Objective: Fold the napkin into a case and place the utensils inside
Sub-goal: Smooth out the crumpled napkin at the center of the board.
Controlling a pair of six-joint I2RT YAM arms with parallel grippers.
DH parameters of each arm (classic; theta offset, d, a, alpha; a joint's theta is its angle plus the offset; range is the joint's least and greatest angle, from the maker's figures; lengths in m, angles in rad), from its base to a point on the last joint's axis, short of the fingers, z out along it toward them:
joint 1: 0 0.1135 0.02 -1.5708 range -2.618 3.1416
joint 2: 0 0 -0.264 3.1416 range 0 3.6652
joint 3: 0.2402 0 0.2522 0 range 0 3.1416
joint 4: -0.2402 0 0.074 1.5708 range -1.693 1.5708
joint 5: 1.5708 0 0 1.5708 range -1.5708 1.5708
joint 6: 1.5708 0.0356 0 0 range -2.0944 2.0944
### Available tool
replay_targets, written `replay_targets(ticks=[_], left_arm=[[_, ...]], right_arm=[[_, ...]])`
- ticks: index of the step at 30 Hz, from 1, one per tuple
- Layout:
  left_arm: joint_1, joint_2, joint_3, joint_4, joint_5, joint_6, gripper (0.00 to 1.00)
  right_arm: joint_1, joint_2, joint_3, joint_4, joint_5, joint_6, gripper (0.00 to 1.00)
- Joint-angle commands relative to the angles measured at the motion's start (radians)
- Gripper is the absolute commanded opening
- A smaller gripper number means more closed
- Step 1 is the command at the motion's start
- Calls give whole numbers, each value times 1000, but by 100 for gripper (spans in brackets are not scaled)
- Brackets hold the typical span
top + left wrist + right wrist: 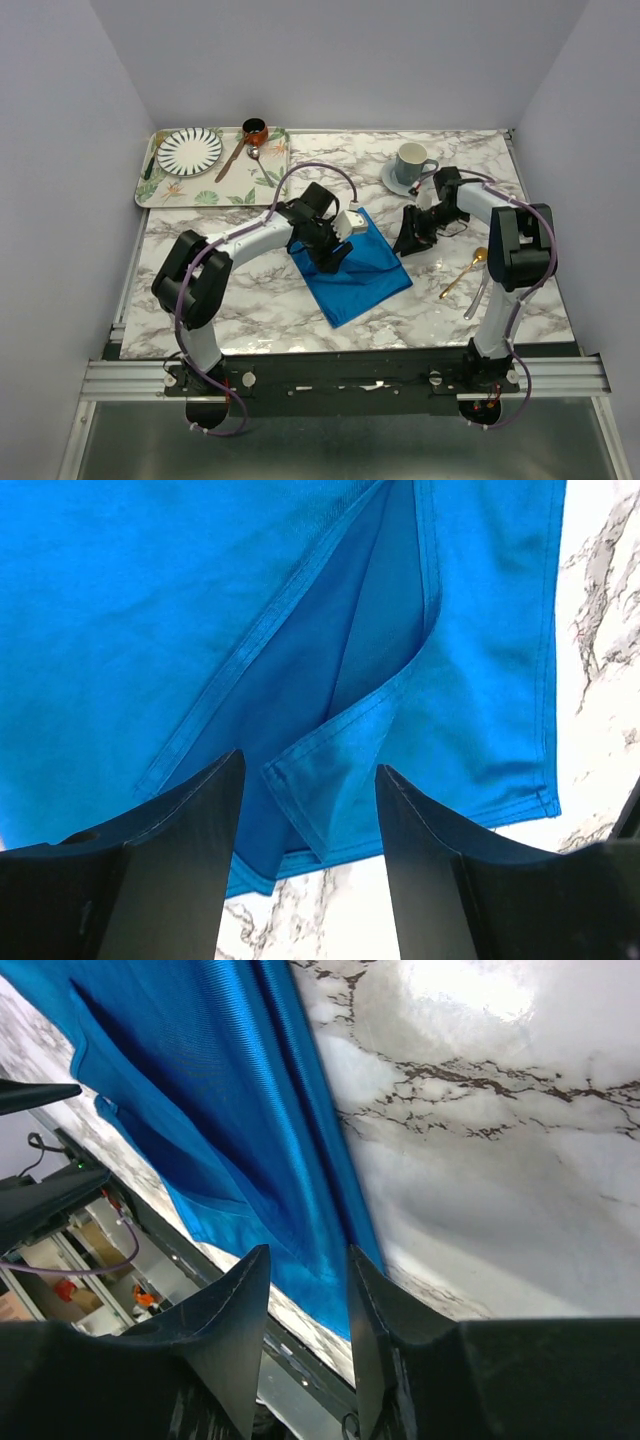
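Observation:
The blue napkin (358, 275) lies partly folded in the middle of the marble table (250, 300). My left gripper (334, 257) hovers over its left part, open. In the left wrist view a loose hemmed flap of the napkin (330, 770) sits in the left gripper (310, 762), the fingers clear of it on both sides. My right gripper (408, 243) is low at the napkin's right edge, open. In the right wrist view that edge of the napkin (290, 1160) runs toward the narrow gap of the right gripper (309, 1250). The utensils lie to the right: a gold spoon (465, 272) and a silver one (478, 298).
A grey cup on a saucer (410, 165) stands at the back right, close behind the right arm. A floral tray (160, 190) at the back left holds a striped plate (189, 150), a brown cup (255, 130) and a brown-handled spoon (232, 158).

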Motion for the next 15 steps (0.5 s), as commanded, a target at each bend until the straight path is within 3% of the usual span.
replay_targets(ticks=[1, 6, 15], left_arm=[[-20, 46, -2, 32, -28, -31, 67], [-33, 69, -8, 40, -38, -35, 69], [-77, 54, -40, 4, 33, 21, 66]], right_arm=[[15, 35, 11, 15, 25, -5, 43], [24, 43, -3, 15, 28, -19, 41], [29, 57, -22, 18, 33, -29, 12]])
